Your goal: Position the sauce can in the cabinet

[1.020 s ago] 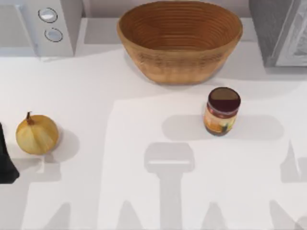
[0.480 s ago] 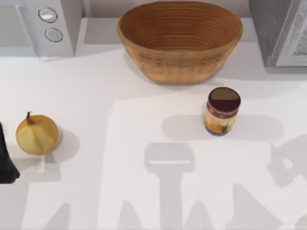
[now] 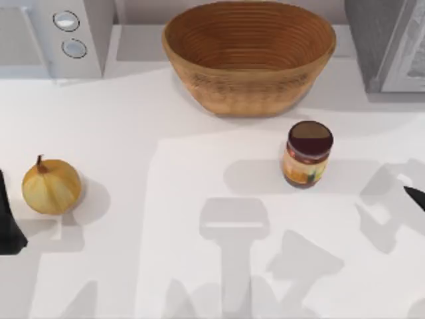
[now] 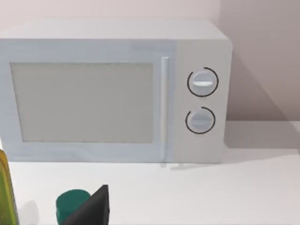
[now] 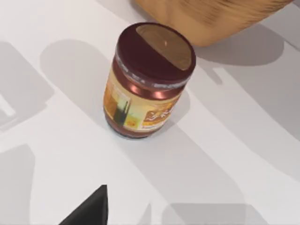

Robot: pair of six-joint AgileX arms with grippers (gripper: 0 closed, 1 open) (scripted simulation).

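Right, the sauce can (image 3: 307, 154) stands upright on the table (image 3: 199, 133), just in front of the basket (image 3: 249, 53), cabinet (image 3: 385, 43) far right. The right gripper (image 3: 416, 197) noses in from the right, presumably lining up a side grasp. The left gripper (image 3: 8, 219) sits parked beside the onion (image 3: 51, 187).

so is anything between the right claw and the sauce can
No. In the top view only bare white table lies between the right claw at the right edge and the sauce can.

A white table (image 3: 133, 133) meets a pale pinkish wall (image 4: 253, 56), crossed by soft grey shadows.
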